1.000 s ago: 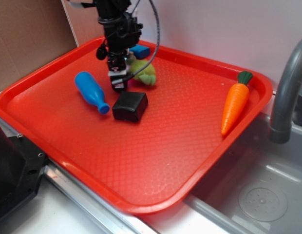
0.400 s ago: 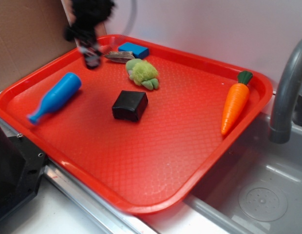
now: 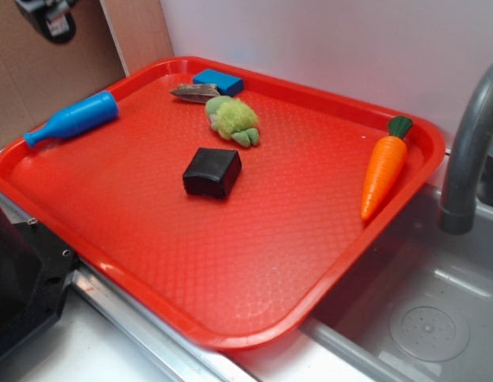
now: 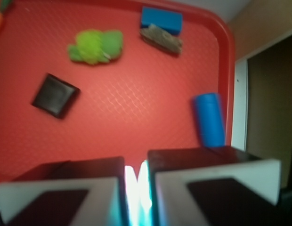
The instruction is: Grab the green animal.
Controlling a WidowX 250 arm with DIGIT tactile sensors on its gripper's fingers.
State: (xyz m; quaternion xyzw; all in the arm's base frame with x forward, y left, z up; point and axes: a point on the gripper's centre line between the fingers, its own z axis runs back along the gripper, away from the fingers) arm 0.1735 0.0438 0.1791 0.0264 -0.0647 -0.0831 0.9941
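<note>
Green animal [image 3: 233, 119] on the red tray [image 3: 254, 247], well apart from the raised, empty, nearly closed gripper [image 4: 135, 181].

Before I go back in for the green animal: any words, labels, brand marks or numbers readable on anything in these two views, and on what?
None readable in either view.
green animal: plain fuzz, no tag visible.
black block: no marking.
blue bottle: no label.
carrot: no print.
blue block and the brown piece beside it: nothing legible.
red tray: embossed texture only.
gripper: blurred, no text made out.
</note>
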